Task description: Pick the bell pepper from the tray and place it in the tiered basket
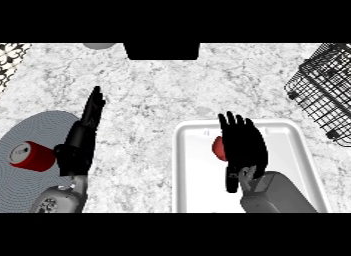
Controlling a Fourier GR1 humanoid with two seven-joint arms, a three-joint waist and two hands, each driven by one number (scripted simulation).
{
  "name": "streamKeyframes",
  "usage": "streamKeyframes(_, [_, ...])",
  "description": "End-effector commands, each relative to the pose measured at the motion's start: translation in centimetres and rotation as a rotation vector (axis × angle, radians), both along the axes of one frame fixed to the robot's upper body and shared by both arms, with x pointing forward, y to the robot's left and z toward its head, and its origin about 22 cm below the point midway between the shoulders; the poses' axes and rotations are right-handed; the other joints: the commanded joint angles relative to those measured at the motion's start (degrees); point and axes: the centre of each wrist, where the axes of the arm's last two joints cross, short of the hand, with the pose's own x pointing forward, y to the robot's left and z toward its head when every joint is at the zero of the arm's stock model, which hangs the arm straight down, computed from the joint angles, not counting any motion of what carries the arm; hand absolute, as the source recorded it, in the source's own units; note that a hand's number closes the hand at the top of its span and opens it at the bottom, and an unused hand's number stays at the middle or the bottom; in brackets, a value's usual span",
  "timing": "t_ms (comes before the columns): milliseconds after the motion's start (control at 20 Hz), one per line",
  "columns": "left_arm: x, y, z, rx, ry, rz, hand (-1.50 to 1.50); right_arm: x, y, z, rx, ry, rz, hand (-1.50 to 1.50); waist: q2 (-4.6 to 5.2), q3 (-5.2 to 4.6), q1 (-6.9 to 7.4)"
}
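Right robot hand [242, 142] open over bell pepper [218, 147], mid-tray [196, 190]; left robot hand [83, 135] open.

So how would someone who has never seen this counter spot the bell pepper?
Find the white tray at the counter's lower right. The bell pepper is the red thing on it, mostly hidden behind the right hand. The other red item, a can, lies on the grey mat.
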Motion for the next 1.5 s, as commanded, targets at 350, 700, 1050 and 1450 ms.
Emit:
streamKeyframes(350, [1.3, -0.5, -1.7, -0.014, -0.007, 0.009, 0.00, 1.4, 1.2, -3.1, -0.029, 0.032, -0.054, -1.50, 0.07, 0.00, -0.05])
streamKeyframes(700, [0.6, 1.1, 0.3, 0.010, 0.007, 0.001, 0.00, 2.6, 0.0, -4.3, -0.022, 0.024, -0.043, -1.50, 0.04, 0.01, 0.07])
streamKeyframes(1050, [-0.6, -0.5, -0.9, 0.008, -0.009, -0.007, 0.00, 1.1, 1.0, -5.1, 0.036, 0.010, -0.060, -1.50, -0.01, 0.01, 0.00])
streamKeyframes(1450, [-0.3, 0.0, -1.0, -0.003, 0.006, -0.006, 0.00, 0.9, -0.4, -8.5, -0.008, -0.124, -0.025, 1.50, 0.02, 0.01, 0.06])
